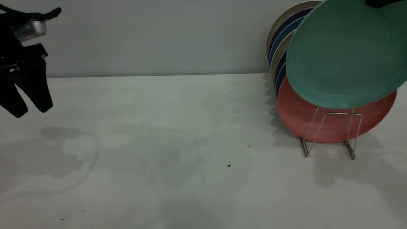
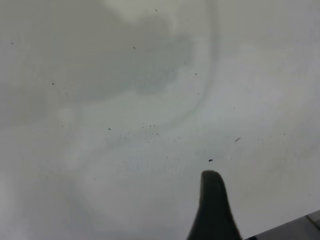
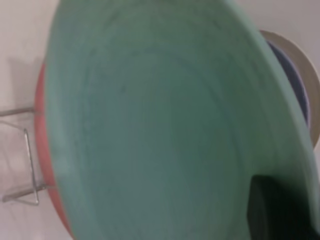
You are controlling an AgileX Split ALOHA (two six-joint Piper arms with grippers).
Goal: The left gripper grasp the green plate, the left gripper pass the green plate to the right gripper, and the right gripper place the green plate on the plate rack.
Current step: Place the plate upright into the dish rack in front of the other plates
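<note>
The green plate (image 1: 343,54) hangs tilted in the air at the far right. Its lower edge overlaps the salmon-pink plate (image 1: 334,124), which stands in the plate rack (image 1: 355,133). My right gripper (image 1: 380,2) is shut on the plate's upper rim and shows only as a black sliver at the top edge of the exterior view. The right wrist view is filled by the green plate (image 3: 160,130), with one black finger (image 3: 277,210) lying on its face. My left gripper (image 1: 31,111) hovers open and empty above the table at the far left. One of its fingers (image 2: 214,210) shows over bare table.
Behind the salmon plate, several blue and cream plates (image 1: 281,51) stand in the rack against the back wall. The rack's front wire loop (image 3: 30,165) stands unfilled. The white table (image 1: 178,143) stretches between the two arms, with a small dark speck (image 1: 229,165).
</note>
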